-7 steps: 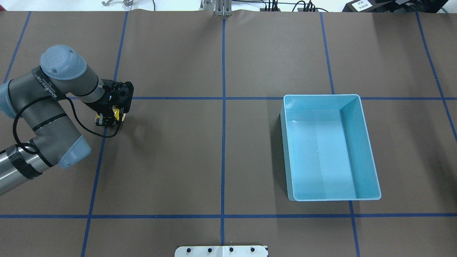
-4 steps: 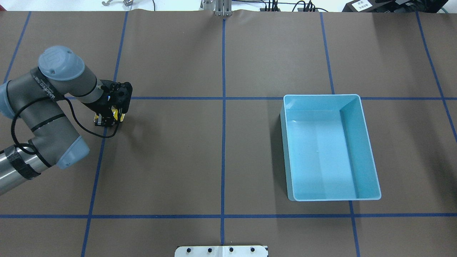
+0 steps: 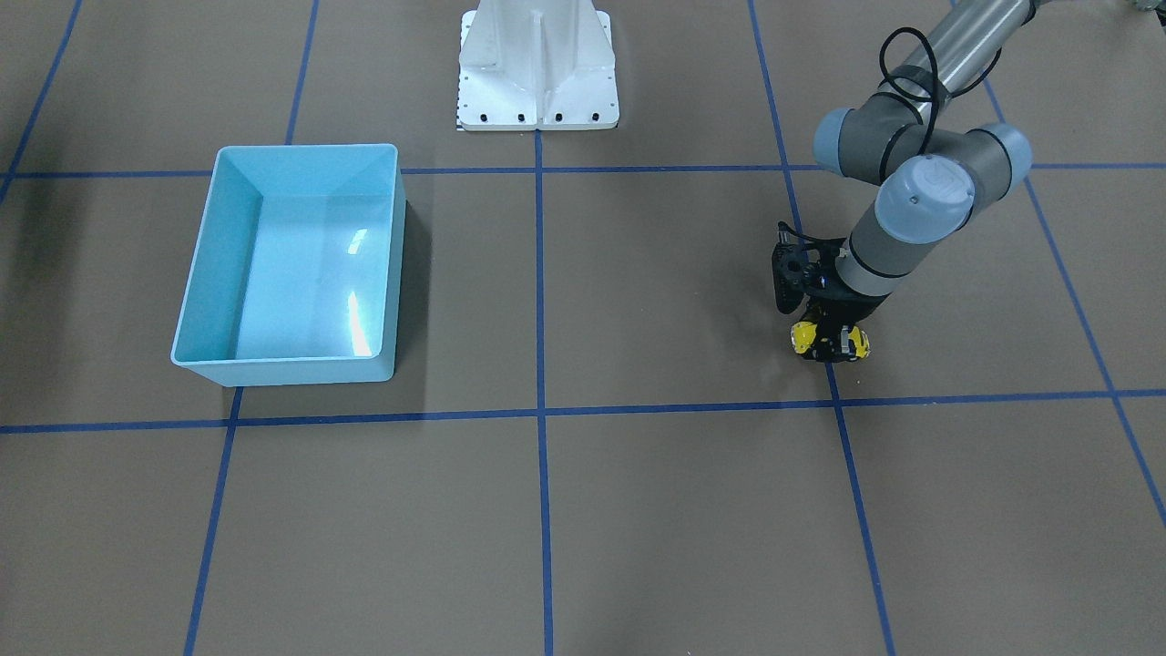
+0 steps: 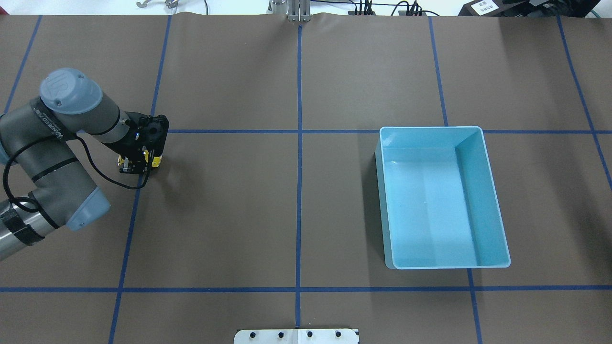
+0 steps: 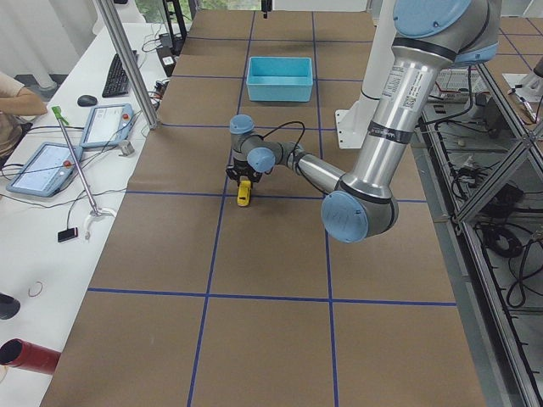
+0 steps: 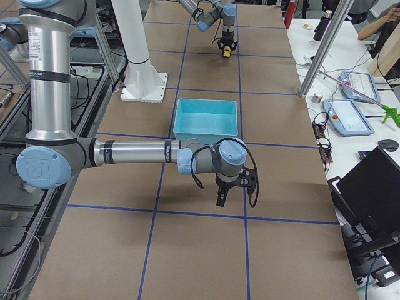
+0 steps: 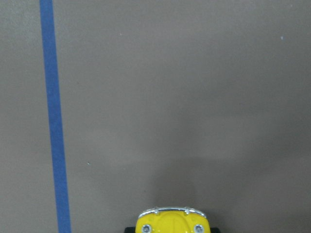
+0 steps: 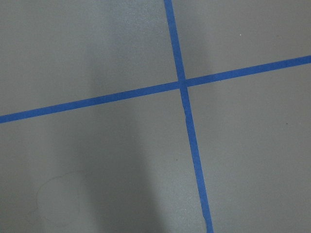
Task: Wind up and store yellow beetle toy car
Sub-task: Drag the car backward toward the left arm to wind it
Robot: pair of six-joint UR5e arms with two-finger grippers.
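Brown table point(image 3: 638, 510), yellow car point(image 3: 802, 336) partly hidden

Table point(image 4: 229, 215): flat brown, gridded with blue tape lines point(image 4: 299, 191).
Bin point(image 4: 473, 181): pale blue all over, white glints inside.
Car point(image 7: 170, 221): bright yellow, silver bumper and headlights.
Left arm point(image 4: 52, 157), well apart from bin: grey, pale-blue caps, black cable.
Left gripper point(image 4: 135, 165): black.
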